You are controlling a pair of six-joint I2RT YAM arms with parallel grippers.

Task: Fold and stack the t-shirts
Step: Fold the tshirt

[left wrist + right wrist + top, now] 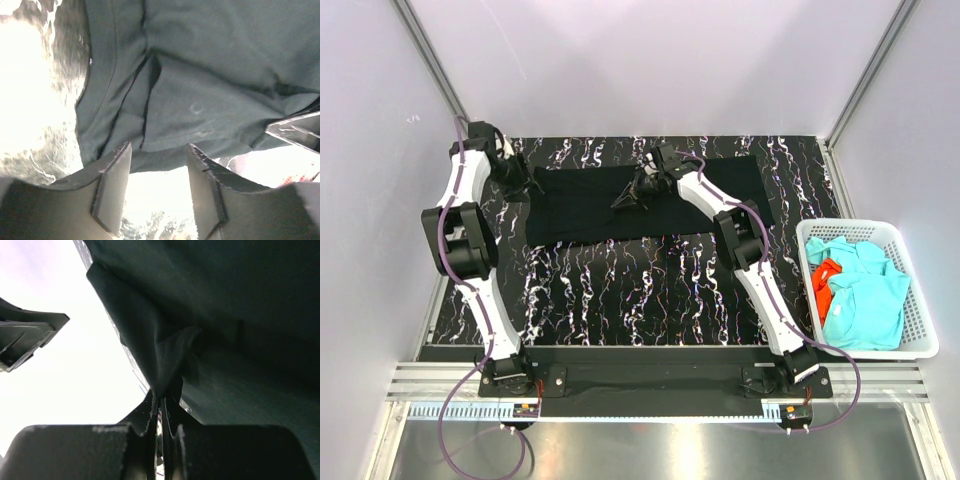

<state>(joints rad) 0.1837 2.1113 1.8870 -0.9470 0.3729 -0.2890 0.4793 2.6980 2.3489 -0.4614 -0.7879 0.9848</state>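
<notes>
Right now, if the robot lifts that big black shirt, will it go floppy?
Probably floppy: the black shirt peaks into a tent where the right end effector pinches it. Likely light too, since one small pinch holds up a fold.

Even top light; wrist views blown out.
The overhead view is sharp, with soft shadows on the desk (620, 290). Both wrist views glare white beside the dim black t-shirt (210, 75), and the left tool (159, 150) looks blurred up close.
</notes>
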